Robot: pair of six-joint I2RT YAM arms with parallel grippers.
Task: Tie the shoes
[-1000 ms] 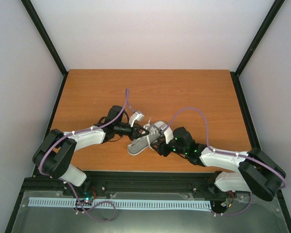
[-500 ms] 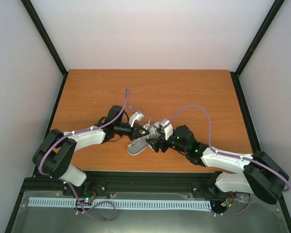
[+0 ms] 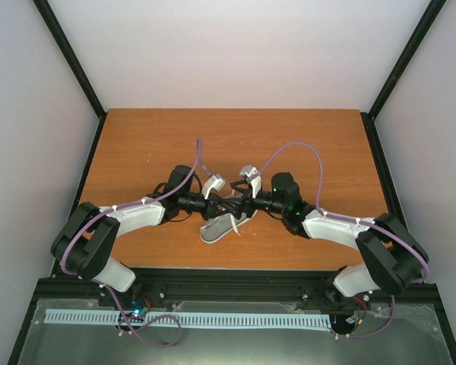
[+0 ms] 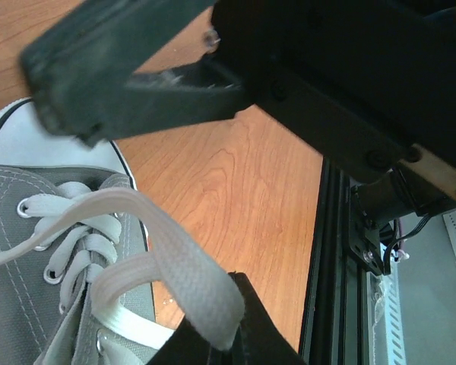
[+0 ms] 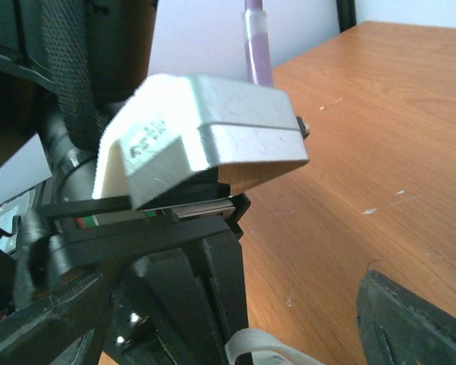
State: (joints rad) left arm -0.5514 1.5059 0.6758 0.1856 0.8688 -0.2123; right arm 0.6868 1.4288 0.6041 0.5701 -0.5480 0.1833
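Bright, even light; blurred close-ups

High rear camera looking down, wrist cameras close, all sharing table (image 3: 137,144)

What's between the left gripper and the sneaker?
A white lace spans it, from sneaker eyelets to the shut left gripper; left wrist view.

Black-and-white arms (image 3: 137,215), purple cables (image 3: 199,152)
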